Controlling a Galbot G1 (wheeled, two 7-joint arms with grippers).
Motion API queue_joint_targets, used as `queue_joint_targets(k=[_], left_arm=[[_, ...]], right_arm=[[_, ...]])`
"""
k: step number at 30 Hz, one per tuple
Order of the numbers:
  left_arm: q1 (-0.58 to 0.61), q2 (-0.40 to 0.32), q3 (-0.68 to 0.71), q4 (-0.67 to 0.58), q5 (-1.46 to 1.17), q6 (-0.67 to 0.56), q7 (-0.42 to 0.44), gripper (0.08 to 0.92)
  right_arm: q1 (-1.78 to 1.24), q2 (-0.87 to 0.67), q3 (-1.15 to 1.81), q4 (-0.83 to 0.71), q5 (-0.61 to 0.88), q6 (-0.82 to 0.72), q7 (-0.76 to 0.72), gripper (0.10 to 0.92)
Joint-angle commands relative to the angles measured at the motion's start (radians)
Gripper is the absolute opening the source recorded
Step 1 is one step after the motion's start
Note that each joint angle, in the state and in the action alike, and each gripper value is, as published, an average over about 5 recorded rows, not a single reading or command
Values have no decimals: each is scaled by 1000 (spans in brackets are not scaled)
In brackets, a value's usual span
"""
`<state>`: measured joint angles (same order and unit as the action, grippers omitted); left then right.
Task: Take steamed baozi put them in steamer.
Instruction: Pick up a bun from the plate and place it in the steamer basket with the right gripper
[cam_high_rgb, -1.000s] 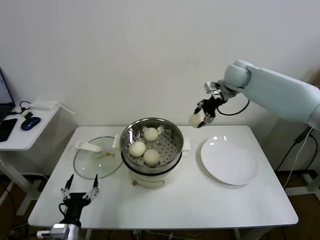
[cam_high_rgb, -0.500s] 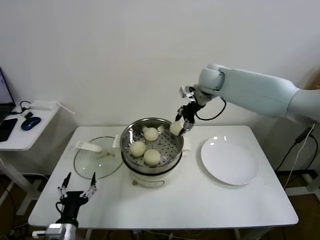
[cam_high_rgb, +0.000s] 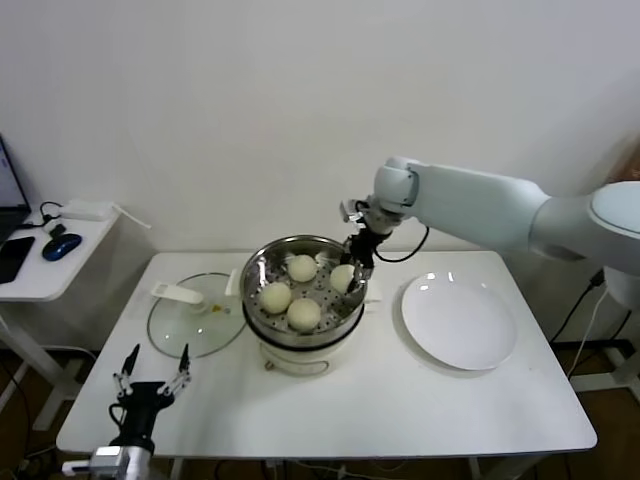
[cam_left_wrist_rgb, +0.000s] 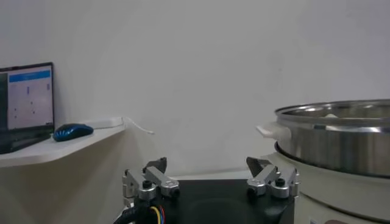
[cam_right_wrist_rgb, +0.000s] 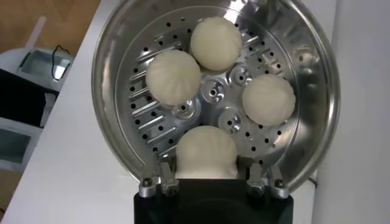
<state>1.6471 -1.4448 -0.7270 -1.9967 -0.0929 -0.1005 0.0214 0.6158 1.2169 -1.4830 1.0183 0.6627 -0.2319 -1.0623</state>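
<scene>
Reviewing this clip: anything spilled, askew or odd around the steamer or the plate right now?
Nothing stands out. The steamer sits upright with three baozi on its tray, and the right gripper holds the fourth baozi just inside the rim. The plate and glass lid lie flat; the left gripper waits open near the table's front edge.

Steamer (cam_high_rgb: 304, 300) between lid (cam_high_rgb: 195, 315) left, plate (cam_high_rgb: 458, 322) right.

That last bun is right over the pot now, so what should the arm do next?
Probably open the right claw and let go: its baozi sits low over the perforated tray of the steamer, in the free spot beside the three others. The left claw waits by the table's edge.
</scene>
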Motion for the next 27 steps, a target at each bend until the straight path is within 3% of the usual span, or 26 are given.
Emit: queue_joint_targets(k=[1,16,24,27], left_arm=[[1,1,1,2,-2,0,0,823],[9,0,-2,1,-2,-5,0,823],[9,-2,-1,-1,-1,-4,0,823],[11,-2,-1,-1,-1,-5,0,823]], right_arm=[[-56,40,6,-58,-14,-6,6,645],[-81,59,17,-84,-39,0,12,648],[-82,58,26,-84,-34,0,10,800],[-67,53,29,-77,-26,1,1,820]])
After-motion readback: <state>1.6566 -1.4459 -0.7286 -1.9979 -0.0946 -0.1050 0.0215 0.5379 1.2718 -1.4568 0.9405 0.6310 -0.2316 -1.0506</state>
